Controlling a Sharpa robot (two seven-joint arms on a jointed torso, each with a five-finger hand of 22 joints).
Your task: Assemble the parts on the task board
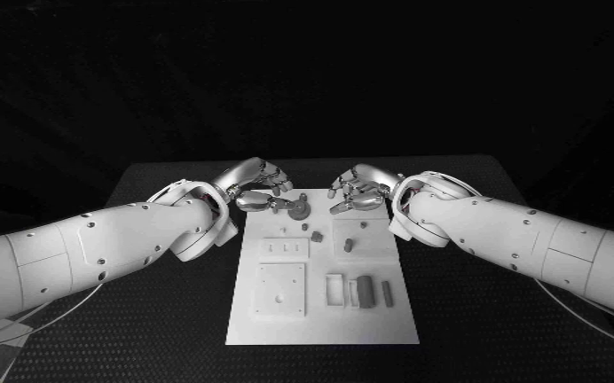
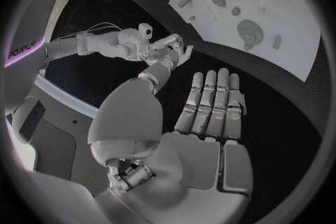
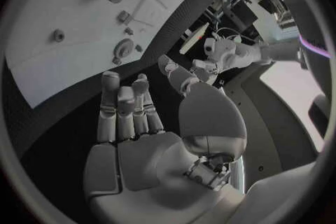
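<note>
While the grey parts (image 1: 365,291) lie loose on the white task board (image 1: 320,325), my left hand (image 1: 256,183) and right hand (image 1: 359,187) hover over its far end, one at each far corner, both empty with fingers extended and apart (each wrist view shows a bare palm). I judge that I keep them high to leave the board unobstructed before choosing a piece. A round disc part (image 1: 298,209) sits between them at the far end; assembly looks barely begun.
</note>
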